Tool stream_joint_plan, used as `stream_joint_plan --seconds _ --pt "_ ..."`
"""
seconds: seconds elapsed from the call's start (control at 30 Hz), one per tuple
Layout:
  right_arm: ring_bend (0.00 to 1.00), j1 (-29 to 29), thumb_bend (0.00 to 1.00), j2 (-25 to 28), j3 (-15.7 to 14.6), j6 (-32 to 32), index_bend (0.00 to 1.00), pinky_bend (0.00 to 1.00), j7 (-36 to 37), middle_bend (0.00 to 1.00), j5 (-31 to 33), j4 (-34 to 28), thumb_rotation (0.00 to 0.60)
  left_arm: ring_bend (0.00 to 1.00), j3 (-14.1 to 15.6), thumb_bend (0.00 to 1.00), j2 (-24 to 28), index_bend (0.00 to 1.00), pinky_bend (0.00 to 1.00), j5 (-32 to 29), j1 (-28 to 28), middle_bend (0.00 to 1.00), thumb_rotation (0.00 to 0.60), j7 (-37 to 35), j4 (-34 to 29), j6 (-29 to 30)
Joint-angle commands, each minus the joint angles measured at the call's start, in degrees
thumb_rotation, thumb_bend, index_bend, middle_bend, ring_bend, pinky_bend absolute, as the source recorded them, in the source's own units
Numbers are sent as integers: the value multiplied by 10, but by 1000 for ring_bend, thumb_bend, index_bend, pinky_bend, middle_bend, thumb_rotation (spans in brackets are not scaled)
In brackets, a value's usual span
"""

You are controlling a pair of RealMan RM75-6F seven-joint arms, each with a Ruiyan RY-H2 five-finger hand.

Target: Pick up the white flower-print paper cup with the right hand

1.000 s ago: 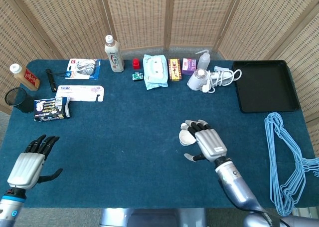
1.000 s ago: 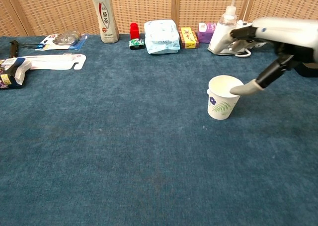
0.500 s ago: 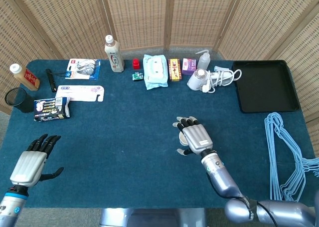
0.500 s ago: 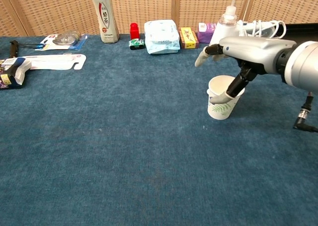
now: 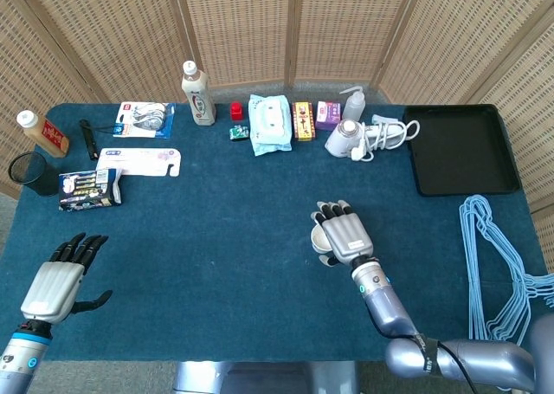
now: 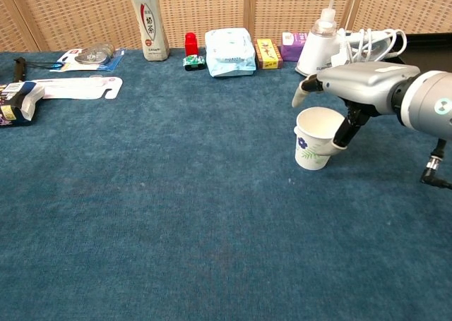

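The white flower-print paper cup (image 6: 314, 141) stands upright on the blue tablecloth, right of centre. In the head view only a sliver of the cup (image 5: 319, 242) shows beside my right hand (image 5: 344, 232), which covers most of it. From the chest camera my right hand (image 6: 357, 88) hovers palm-down over the cup, its fingers reaching past the far rim and its thumb (image 6: 344, 134) touching the cup's right side. The fingers are not closed around it. My left hand (image 5: 54, 281) hovers open near the table's front left corner, holding nothing.
Along the back edge stand a white bottle (image 5: 198, 93), a wipes pack (image 5: 269, 113), small boxes, a spray bottle (image 5: 353, 104) and a white corded device (image 5: 346, 137). A black tray (image 5: 459, 147) lies back right, with blue hangers (image 5: 498, 273) at the right edge.
My right hand has moved lower over the cup. Its thumb moved from the cup's front to its right side. The cup and left hand stayed put.
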Motion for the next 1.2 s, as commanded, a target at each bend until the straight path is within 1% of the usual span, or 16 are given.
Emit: stream_joint_plan --seconds 0.03,0.3,0.5,0.73,0.87,1.0,1.13,1.2 --pt "125 3 261 0 -3 2 243 95 -3 95 3 1 509 58 0 235 0 65 126 -1 0 127 371 0 0 0" --pt "127 10 262 -6 -10 3 301 100 -2 104 1 8 511 58 2 234 -1 65 126 -3 -2 127 369 -1 2 0" --pt "136 13 262 -8 -19 5 359 102 1 125 -12 21 510 58 4 235 0 66 126 -3 -1 127 369 -5 5 2" --pt "153 11 263 -10 -18 6 433 113 17 156 -21 30 508 58 5 234 1 65 126 -1 -1 127 371 -9 7 5" --pt "162 9 263 -10 -18 7 452 116 26 168 -25 35 508 58 6 234 1 65 126 -1 0 127 365 -11 8 5" --pt "169 5 263 -6 -13 4 463 121 45 175 -22 33 509 58 7 234 1 65 126 -1 0 127 368 -14 10 6" --pt "171 -1 263 6 0 -3 463 123 78 178 -16 21 511 58 8 234 2 65 126 1 0 127 369 -16 11 7" --pt "172 -6 263 14 11 -10 463 123 105 181 -8 13 510 58 8 234 3 66 126 1 1 127 367 -17 11 9"
